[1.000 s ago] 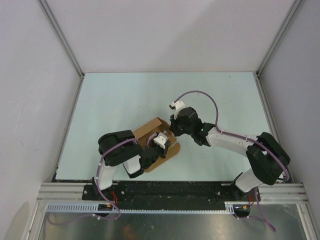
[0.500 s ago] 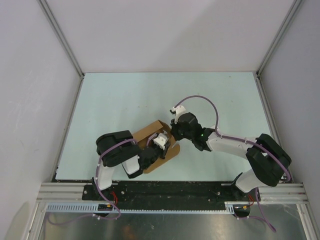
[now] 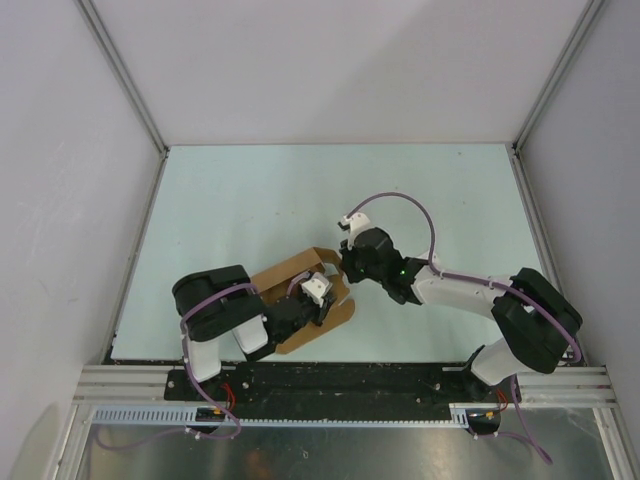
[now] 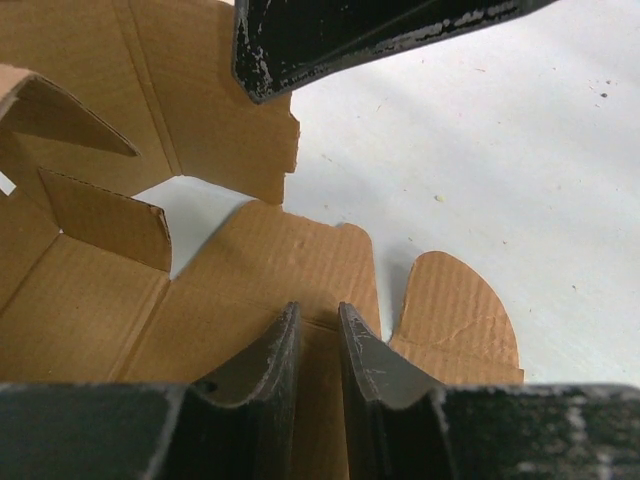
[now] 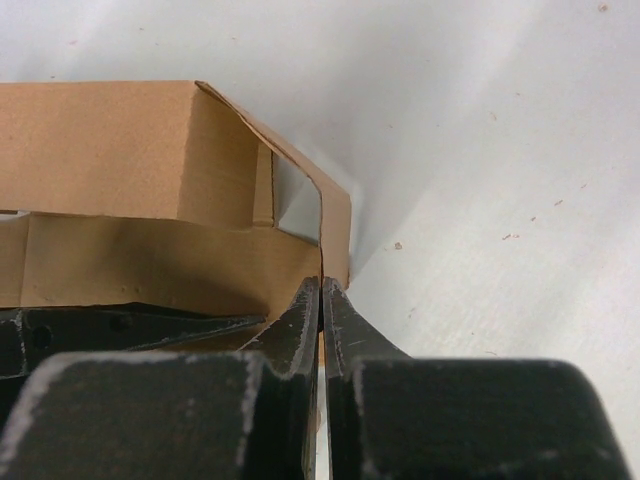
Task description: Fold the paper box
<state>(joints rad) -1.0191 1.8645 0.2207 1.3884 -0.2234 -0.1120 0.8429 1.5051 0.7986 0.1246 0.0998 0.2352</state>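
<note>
Tan paper box [image 3: 285, 272]: my right claw [image 5: 321, 286] is pinching its wall edge; my left claw [image 4: 318, 316], slightly parted, is over its flat panel.

The paper box [image 3: 285, 272] lies on the desk [image 3: 250, 200], left of centre, by the near edge. The left fingers [image 4: 268, 355] are over its right part. The right fingers [image 5: 298, 318] meet its far right wall from the right.
</note>
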